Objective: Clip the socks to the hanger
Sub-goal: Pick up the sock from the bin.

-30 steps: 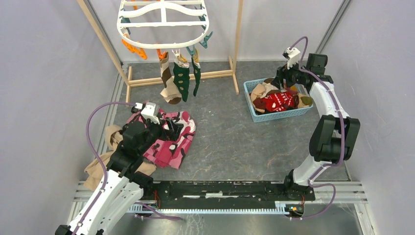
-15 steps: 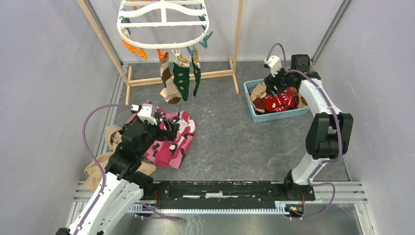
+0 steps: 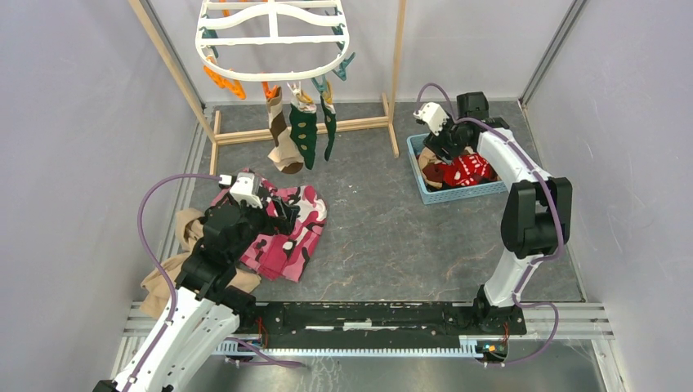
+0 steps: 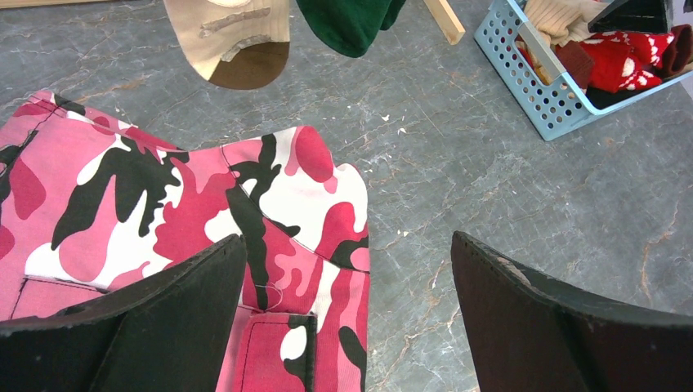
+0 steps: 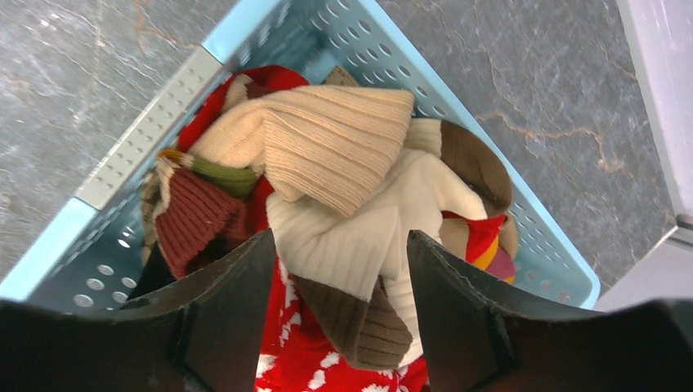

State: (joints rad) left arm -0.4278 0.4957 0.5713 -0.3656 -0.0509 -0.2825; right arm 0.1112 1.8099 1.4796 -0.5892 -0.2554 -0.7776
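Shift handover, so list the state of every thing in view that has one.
Hanger: hanging, three socks clipped on.
Clipped socks: dangling from its front edge.
Basket: on table, holding socks.
Loose socks: heaped in basket, unclipped.
Camouflage garment: lying flat on table.
Left pincer: open, above camouflage garment.
Right pincer: open, astride a cream sock.

Grey marbled floor, pale lilac walls

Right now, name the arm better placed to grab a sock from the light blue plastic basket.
Right. The right gripper is open over the basket, a cream ribbed sock framed between its fingers. The left gripper sits open above the pink camouflage garment, far from it.
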